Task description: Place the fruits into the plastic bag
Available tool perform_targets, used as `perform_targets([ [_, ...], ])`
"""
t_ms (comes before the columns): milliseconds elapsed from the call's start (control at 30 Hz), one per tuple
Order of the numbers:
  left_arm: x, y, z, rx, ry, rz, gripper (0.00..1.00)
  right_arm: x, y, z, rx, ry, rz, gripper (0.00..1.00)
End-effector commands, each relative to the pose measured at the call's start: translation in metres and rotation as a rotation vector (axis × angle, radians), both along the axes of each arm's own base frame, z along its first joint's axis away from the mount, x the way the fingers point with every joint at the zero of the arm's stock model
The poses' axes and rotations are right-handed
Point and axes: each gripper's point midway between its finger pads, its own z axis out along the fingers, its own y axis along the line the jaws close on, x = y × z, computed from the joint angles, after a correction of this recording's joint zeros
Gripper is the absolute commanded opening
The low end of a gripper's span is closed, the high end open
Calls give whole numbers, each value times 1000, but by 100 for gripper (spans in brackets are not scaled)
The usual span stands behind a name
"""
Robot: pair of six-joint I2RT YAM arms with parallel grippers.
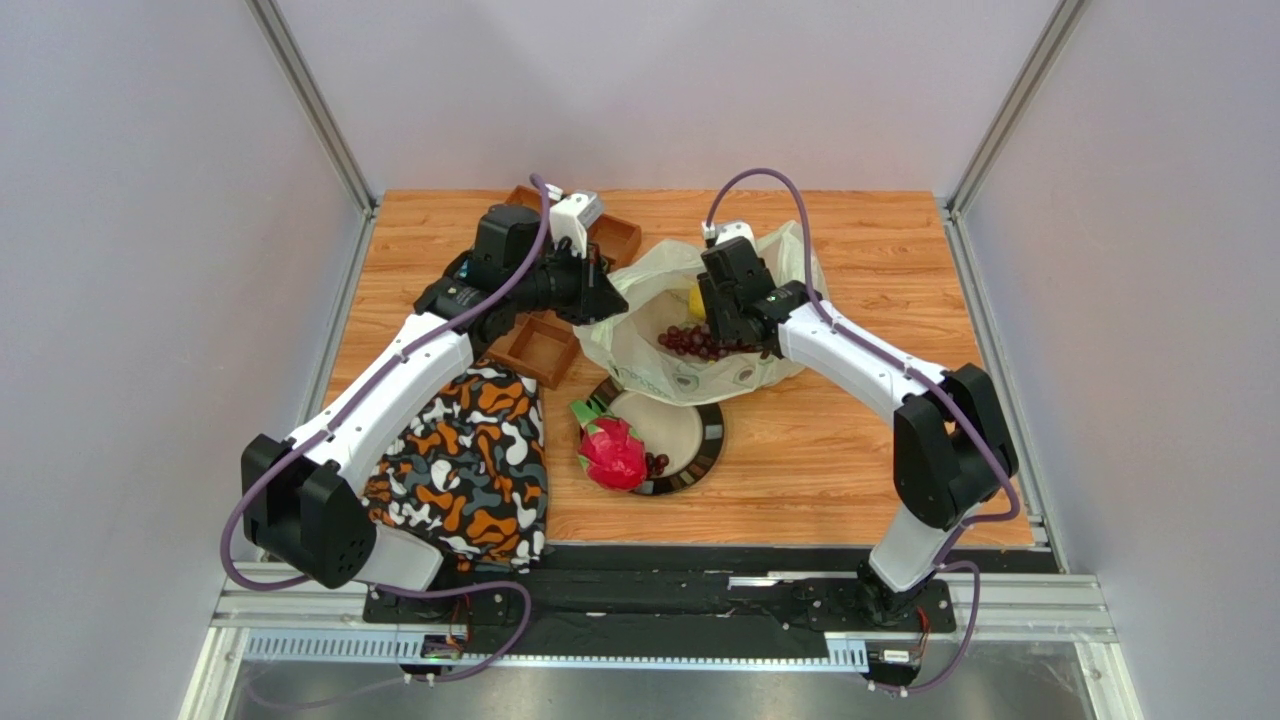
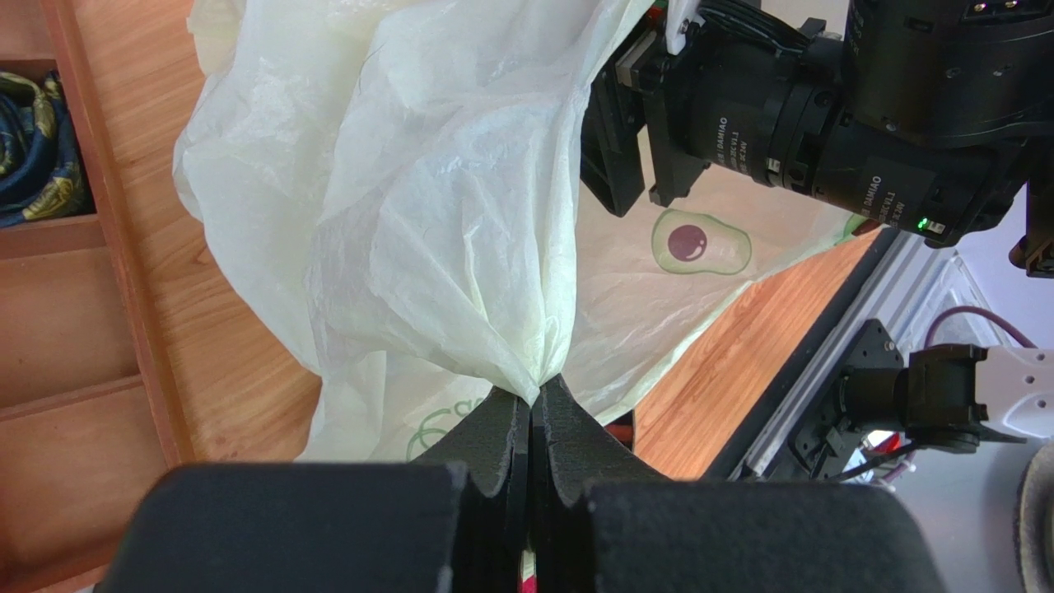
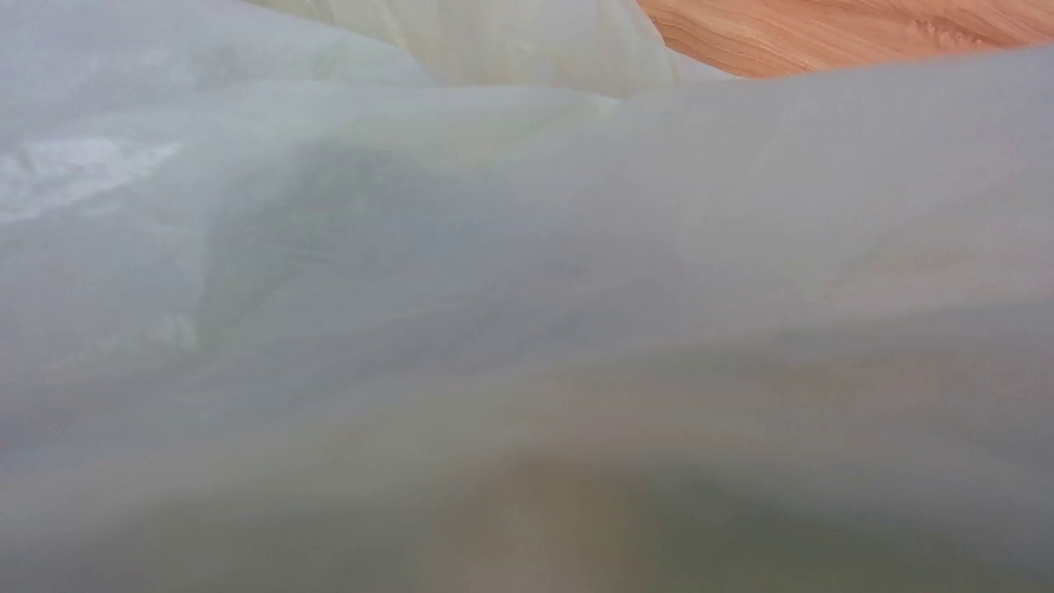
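Left gripper [image 2: 535, 408] pinches the plastic bag [image 2: 421, 210] open, right gripper [image 1: 718, 333], jaw spread unclear, apparently leaves grapes [image 1: 684, 344] inside; dragon fruit [image 1: 613, 450] beside the bag seems next.

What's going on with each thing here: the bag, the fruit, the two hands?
Plastic bag: mouth held open.
Left hand: shut, pinching the bag's edge.
Right hand: inside the bag, grip hidden.
Grape bunch: inside the bag.
Dragon fruit: on the plate, not bagged.
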Motion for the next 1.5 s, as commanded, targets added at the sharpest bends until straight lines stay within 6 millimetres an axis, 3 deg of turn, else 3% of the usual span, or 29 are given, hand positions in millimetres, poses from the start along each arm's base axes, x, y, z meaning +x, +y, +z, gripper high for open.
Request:
perform_targets([
  [0, -2, 0, 17, -29, -46, -5, 0, 5, 7, 25, 53, -55, 4, 54],
  [167, -2, 0, 17, -31, -47, -6, 0, 1, 11, 29, 77, -55, 24, 54],
  [400, -1, 0, 17, -30, -45, -4, 0, -23, 40, 69, 234, -131, 175, 53],
  [433, -1, 0, 16, -30, -43, -5, 0, -31, 45, 86, 274, -161, 210, 52],
  [567, 0, 0, 14, -29, -39, -3, 0, -66, 66, 116, 357, -232, 365, 52],
  [633, 0, 0, 14, -27, -40, -5, 0, -88, 77, 115, 382, -221, 458, 51],
  [667, 0, 0, 14, -27, -39, -4, 0, -102, 79, 128, 406, -244, 518, 51],
  [767, 0, 0, 14, -28, -41, -3, 0, -139, 84, 132, 462, -220, 655, 49],
  [833, 1, -1, 14, -30, -40, -1, 0, -162, 90, 127, 513, -166, 733, 49],
  [933, 1, -2, 15, -37, -41, -7, 0, -185, 94, 104, 577, -51, 762, 48],
  [1133, 0, -1, 15, -35, -39, -6, 0, -219, 101, 37, 576, 164, 747, 44],
  [1333, -1, -1, 15, -36, -41, -7, 0, -217, 96, -15, 520, 276, 645, 41],
  [1467, -2, -2, 15, -41, -38, -11, 0, -204, 102, -33, 501, 302, 579, 41],
])
